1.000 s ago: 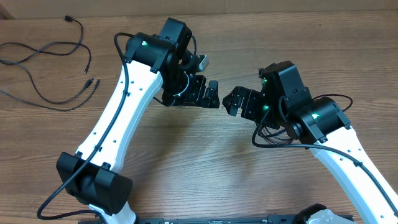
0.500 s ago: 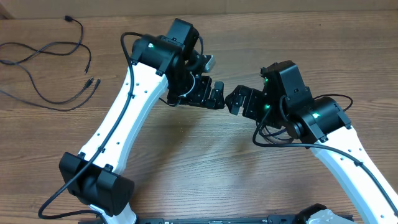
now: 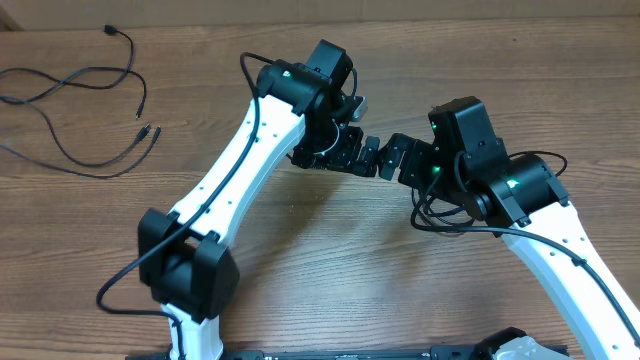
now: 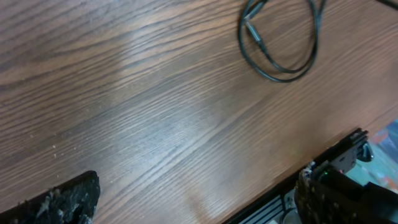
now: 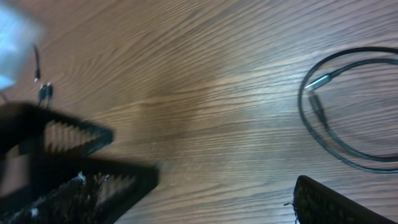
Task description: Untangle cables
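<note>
Loose black cables (image 3: 75, 105) lie spread on the wooden table (image 3: 300, 260) at the far left, well away from both arms. Another thin cable loop (image 3: 432, 222) with a plug end lies under the right arm; it also shows as a cable loop (image 4: 280, 46) in the left wrist view and a cable loop (image 5: 348, 118) in the right wrist view. My left gripper (image 3: 352, 155) and right gripper (image 3: 393, 158) face each other mid-table, tips almost meeting. The left gripper (image 4: 199, 208) is open over bare wood. The right gripper (image 5: 205, 199) is open too, holding nothing.
The table's front edge (image 4: 323, 158) and a black base rail (image 4: 354, 146) show in the left wrist view. The left arm's toothed fingers (image 5: 68, 140) intrude at the left of the right wrist view. The white left arm (image 3: 230, 190) crosses the table diagonally.
The left arm has swung right, bringing its gripper close to the right gripper. The right arm has shifted only slightly. The cables have not moved.
</note>
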{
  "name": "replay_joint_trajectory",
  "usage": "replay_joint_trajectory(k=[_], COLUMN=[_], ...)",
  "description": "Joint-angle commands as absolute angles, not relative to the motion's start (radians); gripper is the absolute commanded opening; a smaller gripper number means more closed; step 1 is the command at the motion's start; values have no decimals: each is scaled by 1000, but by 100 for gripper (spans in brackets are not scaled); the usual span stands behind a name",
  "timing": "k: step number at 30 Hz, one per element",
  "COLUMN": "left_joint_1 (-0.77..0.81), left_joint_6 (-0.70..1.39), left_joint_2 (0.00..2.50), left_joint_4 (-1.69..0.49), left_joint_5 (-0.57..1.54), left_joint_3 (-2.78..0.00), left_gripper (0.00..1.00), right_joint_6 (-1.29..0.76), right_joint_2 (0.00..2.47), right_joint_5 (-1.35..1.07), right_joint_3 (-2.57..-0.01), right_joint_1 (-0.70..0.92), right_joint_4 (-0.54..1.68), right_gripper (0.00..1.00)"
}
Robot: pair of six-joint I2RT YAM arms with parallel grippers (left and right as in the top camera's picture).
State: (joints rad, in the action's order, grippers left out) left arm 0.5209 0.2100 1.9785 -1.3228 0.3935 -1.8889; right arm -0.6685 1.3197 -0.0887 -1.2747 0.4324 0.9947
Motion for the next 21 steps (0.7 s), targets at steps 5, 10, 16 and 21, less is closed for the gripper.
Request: replay_joint_trajectory(k=[5,10,16,21], left_joint_1=[441,368,284,257], left_joint_6=[201,142,165,164], left_joint_2=[1999,1999,1999,1999], left_joint_4=[-1346,-1384,-1404,-1413], left_joint_5=[451,499,512,513], left_joint_3=[-1885,-1885,-1885,-1885], left_gripper=[96,96,95,99], right_joint_6=[-661,-661,-661,-661], right_joint_2=[1317,1317,1317,1317], right_joint_5=[-176,-176,-176,-176], right_joint_3=[-1283,-1283,-1283,-1283], right_joint_1=[457,457,457,457], right_joint_4=[972,972,972,972], right_gripper=[100,100,100,100])
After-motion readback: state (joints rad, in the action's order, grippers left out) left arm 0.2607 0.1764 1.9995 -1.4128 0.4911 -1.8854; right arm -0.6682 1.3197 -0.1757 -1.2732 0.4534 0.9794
